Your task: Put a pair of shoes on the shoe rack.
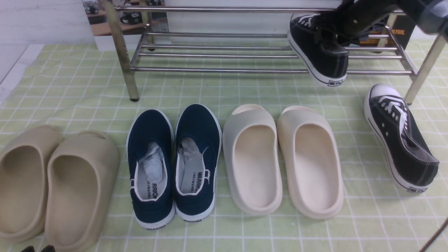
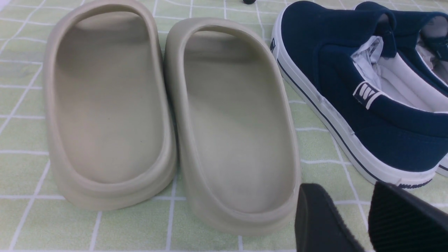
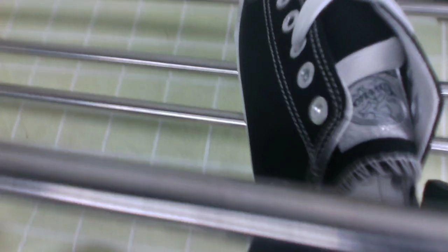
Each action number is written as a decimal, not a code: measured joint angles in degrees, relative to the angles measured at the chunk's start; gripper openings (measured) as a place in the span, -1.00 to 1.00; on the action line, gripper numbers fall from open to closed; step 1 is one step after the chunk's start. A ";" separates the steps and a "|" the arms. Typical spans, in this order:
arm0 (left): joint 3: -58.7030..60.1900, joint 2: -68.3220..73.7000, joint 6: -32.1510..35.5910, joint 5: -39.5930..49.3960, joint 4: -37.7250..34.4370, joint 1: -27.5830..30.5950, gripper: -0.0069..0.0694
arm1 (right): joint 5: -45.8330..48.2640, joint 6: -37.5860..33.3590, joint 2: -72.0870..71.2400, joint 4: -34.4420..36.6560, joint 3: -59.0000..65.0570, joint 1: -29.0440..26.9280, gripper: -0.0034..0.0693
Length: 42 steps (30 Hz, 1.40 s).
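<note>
first sneaker (image 1: 323,59): tilted on the shoe rack's (image 1: 224,70) lower bars, about 1 o'clock, heel poking past the front bar
second sneaker (image 1: 399,140): on the mat (image 1: 70,77), 5 o'clock from the first
right arm (image 1: 371,14): comes in from 2 o'clock, angled down
right gripper (image 1: 329,40): at the first sneaker's collar, honestly can't tell if it's spread or pinching
left gripper (image 2: 350,196): low at 7 o'clock near the tan slides (image 2: 224,122), fingers spread
</note>
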 joint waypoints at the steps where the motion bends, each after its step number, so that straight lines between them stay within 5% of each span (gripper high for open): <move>1: 0.00 0.00 0.00 0.00 0.00 0.00 -0.19 | 0.25 -0.26 -1.62 -0.32 1.30 0.00 0.59; 8: 0.00 0.00 0.00 0.00 0.00 0.00 -0.19 | 0.03 -3.01 -22.26 -3.05 15.65 0.00 0.34; 12: 0.00 0.00 0.00 0.00 0.00 0.00 -0.19 | 0.49 -3.21 -32.80 -3.92 22.16 0.00 -0.10; 16: 0.00 0.00 0.00 0.00 0.00 0.00 -0.19 | -0.58 -3.21 -46.51 -5.29 29.56 0.00 -0.84; 18: 0.00 0.00 0.00 0.00 0.00 0.00 -0.19 | -2.59 -3.65 -52.02 -6.72 33.50 0.00 -0.91; 27: 0.00 0.00 0.00 0.00 0.00 0.00 -0.19 | -24.83 -4.71 -83.88 -14.92 67.07 0.00 -0.92; 37: 0.00 0.00 0.00 0.00 0.00 0.00 -0.19 | -48.36 -4.71 -110.73 -12.35 110.03 0.00 -0.92; 42: 0.00 0.00 0.00 0.00 0.00 0.00 -0.19 | -70.67 -4.71 -116.02 -12.13 130.83 0.00 -0.91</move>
